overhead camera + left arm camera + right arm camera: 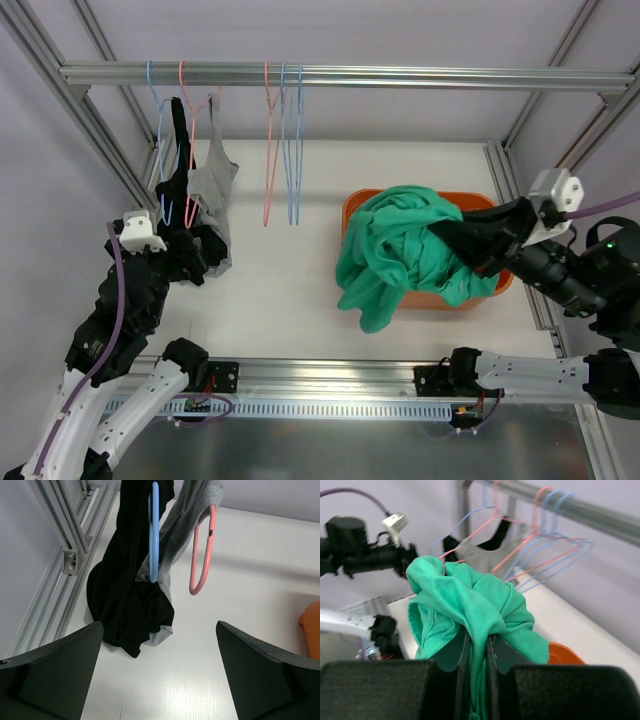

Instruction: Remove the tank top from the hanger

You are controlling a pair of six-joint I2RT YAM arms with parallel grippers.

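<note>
While R gripper (445,238) pinches the green tank top (395,255) above orange bin (352,208), removal looks done; L gripper (157,630) gapes wide nr black garment (125,595) on blue hanger (154,535). Next: drop into bin.
</note>
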